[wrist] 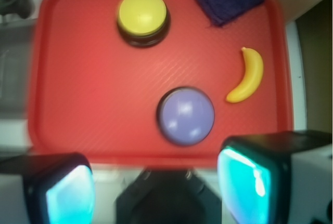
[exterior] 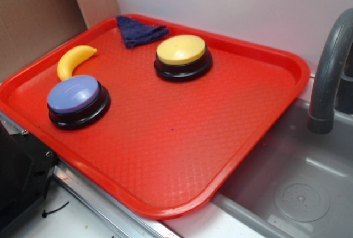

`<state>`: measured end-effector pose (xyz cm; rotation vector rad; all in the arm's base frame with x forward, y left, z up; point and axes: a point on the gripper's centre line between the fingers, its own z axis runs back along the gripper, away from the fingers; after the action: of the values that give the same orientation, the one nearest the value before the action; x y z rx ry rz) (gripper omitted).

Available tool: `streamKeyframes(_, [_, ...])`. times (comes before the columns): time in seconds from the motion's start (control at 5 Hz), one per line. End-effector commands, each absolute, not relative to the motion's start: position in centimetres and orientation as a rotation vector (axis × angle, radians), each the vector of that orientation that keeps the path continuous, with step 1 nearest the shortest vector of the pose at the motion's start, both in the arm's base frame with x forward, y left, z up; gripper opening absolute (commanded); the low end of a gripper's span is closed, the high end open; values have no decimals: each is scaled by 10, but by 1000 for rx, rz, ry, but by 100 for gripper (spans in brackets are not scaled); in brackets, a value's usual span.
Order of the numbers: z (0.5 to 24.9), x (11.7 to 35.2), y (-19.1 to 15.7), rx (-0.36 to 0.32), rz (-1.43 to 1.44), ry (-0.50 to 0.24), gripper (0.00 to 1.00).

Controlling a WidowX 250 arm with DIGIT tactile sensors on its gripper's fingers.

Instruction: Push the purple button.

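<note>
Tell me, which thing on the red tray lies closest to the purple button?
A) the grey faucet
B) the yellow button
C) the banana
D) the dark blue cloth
C: in the exterior view the banana lies just beside the purple button, nearly touching its black base, while the yellow button and the dark blue cloth sit farther off on the red tray.

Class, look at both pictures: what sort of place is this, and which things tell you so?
Probably a toy kitchen set up for robot tests. A grey sink with a faucet sits beside a red tray holding the purple button and a toy banana.
</note>
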<state>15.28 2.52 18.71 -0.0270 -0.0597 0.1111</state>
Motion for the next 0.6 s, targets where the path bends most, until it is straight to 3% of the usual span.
streamKeyframes(0.0, [116, 186, 33, -9, 2, -56, 100])
streamKeyframes(0.2, [95, 182, 35, 31, -16, -23, 100])
streamKeyframes(0.4, [85, 168, 39, 30, -5, -25, 100])
